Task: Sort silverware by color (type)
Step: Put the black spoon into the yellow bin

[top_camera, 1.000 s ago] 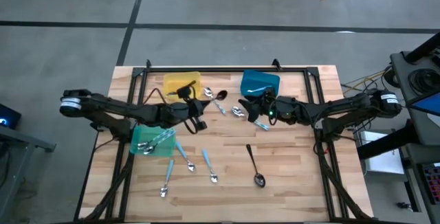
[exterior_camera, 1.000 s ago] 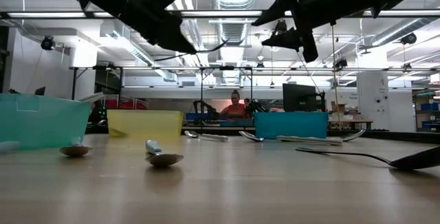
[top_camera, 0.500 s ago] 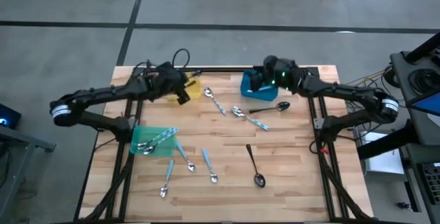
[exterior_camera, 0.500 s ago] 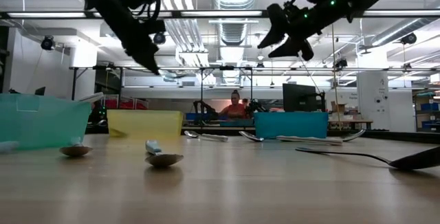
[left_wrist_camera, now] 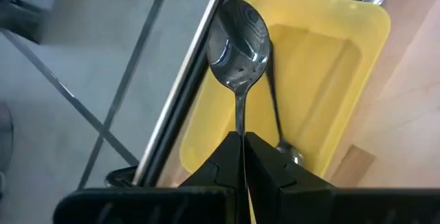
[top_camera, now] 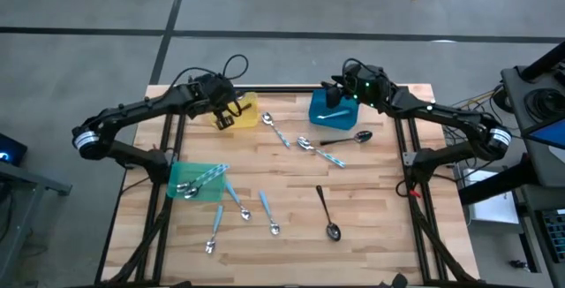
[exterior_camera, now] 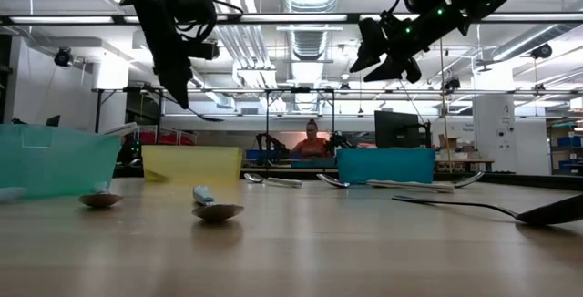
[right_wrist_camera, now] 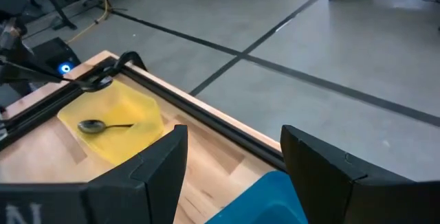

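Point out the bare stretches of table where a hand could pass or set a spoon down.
Free: the near-right corner of the table beyond the black spoon, and the strip between the yellow bin and the green bin. Crowded: the spoons beside the blue bin, and the blue-handled spoons by the green bin.

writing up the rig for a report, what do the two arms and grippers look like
Both arms are dark, slim and jointed, with a pale band near each base. The left arm carries a loop of black cable above its wrist; the left gripper ends in two flat black fingers. The right arm shows a small green light beside the right gripper, whose fingers are broad, dark, angular slabs.
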### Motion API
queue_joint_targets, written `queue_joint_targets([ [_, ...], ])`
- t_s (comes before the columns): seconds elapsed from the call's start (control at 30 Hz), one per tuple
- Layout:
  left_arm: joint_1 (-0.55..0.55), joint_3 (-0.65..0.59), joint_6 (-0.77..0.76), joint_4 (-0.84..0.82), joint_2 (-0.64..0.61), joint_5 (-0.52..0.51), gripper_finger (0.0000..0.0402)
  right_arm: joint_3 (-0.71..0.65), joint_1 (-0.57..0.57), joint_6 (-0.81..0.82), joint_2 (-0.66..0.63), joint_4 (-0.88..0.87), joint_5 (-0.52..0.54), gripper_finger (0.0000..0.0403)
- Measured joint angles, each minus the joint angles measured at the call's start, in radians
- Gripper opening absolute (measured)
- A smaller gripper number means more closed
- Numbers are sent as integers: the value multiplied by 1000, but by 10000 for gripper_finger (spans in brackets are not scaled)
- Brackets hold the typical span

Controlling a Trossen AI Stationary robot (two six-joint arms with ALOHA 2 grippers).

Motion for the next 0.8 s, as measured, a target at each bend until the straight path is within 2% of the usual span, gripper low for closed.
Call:
queue_joint_targets([
  [0.1, 7, 1, 50, 50, -6, -1, 0, 0, -13, 0, 0, -2, 0, 224],
  [0.17, 8, -1, 75, 143, -7, 5, 0, 0, -21, 0, 0, 3, -4, 224],
  [0.3, 8, -7, 128, 297, 2, 78, 0, 0, -22, 13, 0, 37, -9, 223],
  [0.37, 7, -9, 129, 387, 9, 114, 0, 0, -22, 27, 1, 78, -59, 223],
  [0.47, 6, -14, 126, 510, 24, 178, 0, 0, -21, 69, 24, 187, -193, 223],
  [0.6, -21, -15, 119, 636, 57, 259, 0, 0, -12, 141, 98, 349, -340, 223],
  [0.7, -44, -15, 117, 703, 88, 261, 0, 0, -8, 232, 164, 461, -401, 223],
  [0.8, -73, -15, 98, 757, 123, 258, 0, 5, -3, 346, 228, 542, -413, 223],
])
